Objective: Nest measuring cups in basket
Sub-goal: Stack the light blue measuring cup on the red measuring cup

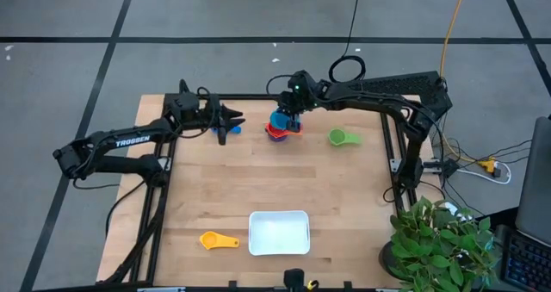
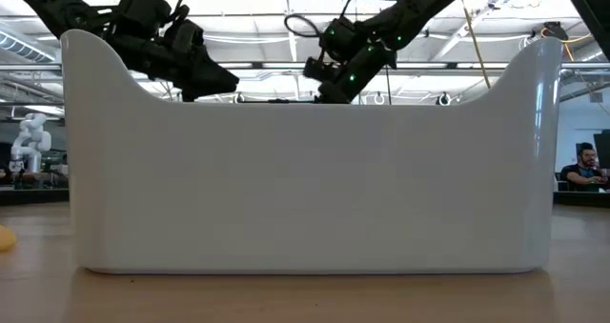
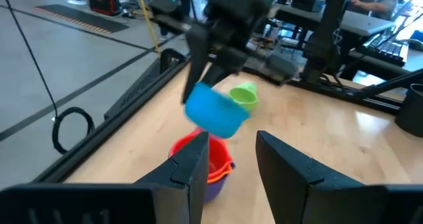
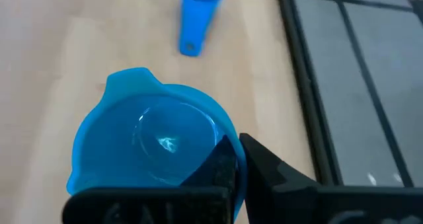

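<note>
While my right arm reaches in from the right edge of the high view across the top of the wooden desk [image 1: 275, 189], my right gripper [image 1: 290, 113] clenches the rim of a light blue round plastic measuring cup [image 4: 153, 145], holding it just above a stack of red, orange and dark blue plastic cups [image 3: 210, 166] in the upper middle. My left arm stretches from the left edge, its left gripper [image 1: 231, 120] released, fingers apart, over a small blue scoop [image 4: 197, 16] beside the stack. A green plastic cup [image 1: 342, 138] lies right of the stack. The shallow white rectangular basket [image 1: 278, 232] sits lower centre, a yellow plastic cup [image 1: 217, 239] just left of it.
</note>
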### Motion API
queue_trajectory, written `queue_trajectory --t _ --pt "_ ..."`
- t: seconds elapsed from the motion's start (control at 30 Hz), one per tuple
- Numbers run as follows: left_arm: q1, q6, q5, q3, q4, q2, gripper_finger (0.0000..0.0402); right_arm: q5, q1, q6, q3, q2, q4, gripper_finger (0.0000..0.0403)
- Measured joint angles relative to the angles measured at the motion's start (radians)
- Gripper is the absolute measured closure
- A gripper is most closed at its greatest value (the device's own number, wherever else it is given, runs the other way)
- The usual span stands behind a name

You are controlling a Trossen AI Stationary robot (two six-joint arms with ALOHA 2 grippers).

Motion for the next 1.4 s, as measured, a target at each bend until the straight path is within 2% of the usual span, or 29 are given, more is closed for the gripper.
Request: queue_trajectory --t 0.1,0.43,0.6,1.0,1.2,1.4 --pt "-0.015 0.000 0.000 0.000 0.000 0.000 0.0275 0.050 0.000 0.023 0.000 0.022 -0.005 0.0403" --pt "-0.033 0.004 0.001 0.000 -0.001 0.000 0.0275 0.052 0.004 0.095 -0.001 0.052 -0.016 0.0403" --pt "-0.033 0.004 0.000 0.000 -0.001 0.000 0.0275 0.123 0.017 0.100 -0.001 0.052 -0.015 0.0401" --pt "-0.033 0.001 0.000 0.000 -0.004 0.000 0.0275 0.125 0.038 0.120 -0.001 0.052 -0.017 0.0385" --pt "-0.033 0.001 0.000 0.000 -0.014 0.000 0.0275 0.125 0.040 0.120 -0.001 0.052 -0.045 0.0362" --pt "-0.033 0.001 0.000 0.000 -0.018 0.000 0.0275 0.125 0.039 0.121 -0.001 0.052 -0.038 0.0321"
